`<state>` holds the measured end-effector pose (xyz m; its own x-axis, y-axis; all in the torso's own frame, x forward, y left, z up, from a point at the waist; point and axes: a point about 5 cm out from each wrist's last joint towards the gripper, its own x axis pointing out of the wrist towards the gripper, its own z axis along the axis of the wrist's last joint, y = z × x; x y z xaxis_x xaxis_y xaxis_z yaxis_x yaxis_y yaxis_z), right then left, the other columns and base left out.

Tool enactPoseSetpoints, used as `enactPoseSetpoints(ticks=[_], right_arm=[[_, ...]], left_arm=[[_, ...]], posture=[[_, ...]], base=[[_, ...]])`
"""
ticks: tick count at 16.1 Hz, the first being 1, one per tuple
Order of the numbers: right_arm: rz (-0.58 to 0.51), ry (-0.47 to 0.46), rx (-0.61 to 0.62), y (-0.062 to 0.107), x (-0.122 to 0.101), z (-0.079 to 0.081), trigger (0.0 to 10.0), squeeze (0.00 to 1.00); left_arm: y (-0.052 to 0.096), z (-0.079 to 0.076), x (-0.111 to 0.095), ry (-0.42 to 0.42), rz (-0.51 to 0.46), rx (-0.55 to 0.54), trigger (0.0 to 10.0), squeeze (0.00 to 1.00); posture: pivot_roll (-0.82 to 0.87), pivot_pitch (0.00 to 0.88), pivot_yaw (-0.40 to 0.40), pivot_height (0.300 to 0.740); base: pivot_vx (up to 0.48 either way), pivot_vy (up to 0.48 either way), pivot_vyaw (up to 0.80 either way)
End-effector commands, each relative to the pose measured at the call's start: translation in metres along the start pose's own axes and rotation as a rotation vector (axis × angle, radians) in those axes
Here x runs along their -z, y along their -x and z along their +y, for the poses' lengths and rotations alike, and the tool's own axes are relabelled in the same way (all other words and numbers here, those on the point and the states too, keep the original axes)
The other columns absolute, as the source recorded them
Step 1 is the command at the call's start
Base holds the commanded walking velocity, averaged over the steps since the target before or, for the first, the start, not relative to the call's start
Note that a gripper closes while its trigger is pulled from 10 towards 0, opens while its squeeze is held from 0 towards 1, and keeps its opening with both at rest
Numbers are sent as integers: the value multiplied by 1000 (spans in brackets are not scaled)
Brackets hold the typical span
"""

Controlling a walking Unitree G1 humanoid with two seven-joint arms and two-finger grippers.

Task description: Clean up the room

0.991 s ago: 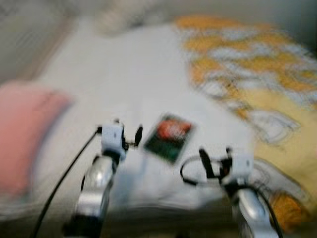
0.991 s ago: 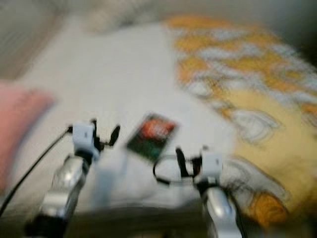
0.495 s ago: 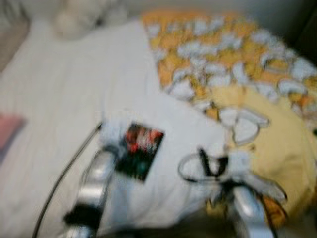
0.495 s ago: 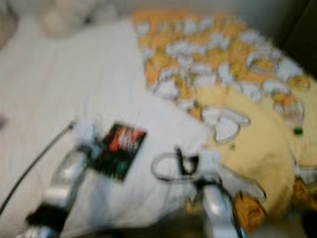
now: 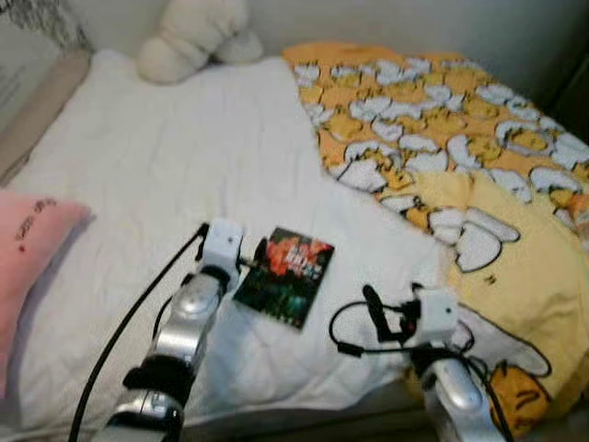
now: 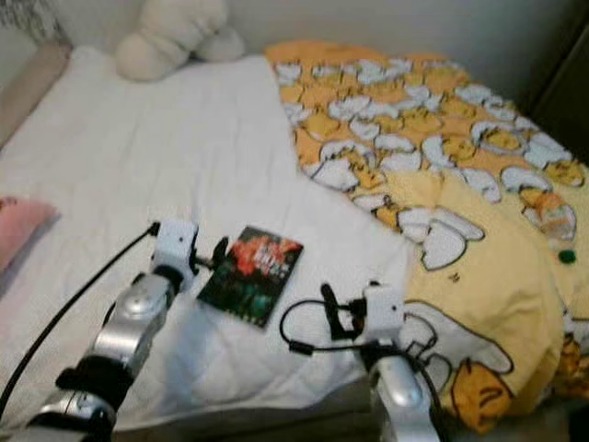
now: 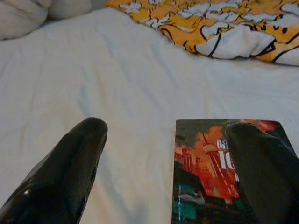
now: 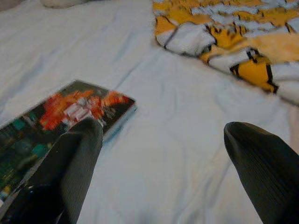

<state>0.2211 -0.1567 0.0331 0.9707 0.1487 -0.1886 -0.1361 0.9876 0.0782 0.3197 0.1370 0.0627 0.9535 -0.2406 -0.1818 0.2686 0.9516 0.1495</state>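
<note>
A thin book with a dark cover and a red-orange picture lies flat on the white bed sheet. My left gripper is open at the book's left edge. In the left wrist view one black finger hangs over the cover and the other finger is over bare sheet. My right gripper is open, low over the sheet to the right of the book. In the right wrist view the book lies beside one finger.
A yellow duvet with a white-and-orange pattern covers the bed's right half. A pink pillow lies at the left edge and a cream plush toy at the head. The bed's front edge runs just under my arms.
The head camera has swung and the blur has cleared, so the whole picture shifted. Both grippers keep about the same places on either side of the book.
</note>
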Motion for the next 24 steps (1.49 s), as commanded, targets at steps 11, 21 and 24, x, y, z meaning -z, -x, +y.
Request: enactPoseSetpoints(ticks=[11,21,24], right_arm=[[84,14,-66,65,6,-2,10000,0],[265,-1,-116,142,6,13,10000,0],[294,-12,-126,145,9,16,10000,0]], left_arm=[[-22,-17,6,39,108,19,10000,0],[-10,46,22,-105,230,-258,10000,0],[4,52,41,12,271,-225,10000,0]], posture=[[-136,105,-81,740],[-202,256,-113,740],[-181,251,-111,740]], base=[[0,0,0],[0,0,0],[0,0,0]])
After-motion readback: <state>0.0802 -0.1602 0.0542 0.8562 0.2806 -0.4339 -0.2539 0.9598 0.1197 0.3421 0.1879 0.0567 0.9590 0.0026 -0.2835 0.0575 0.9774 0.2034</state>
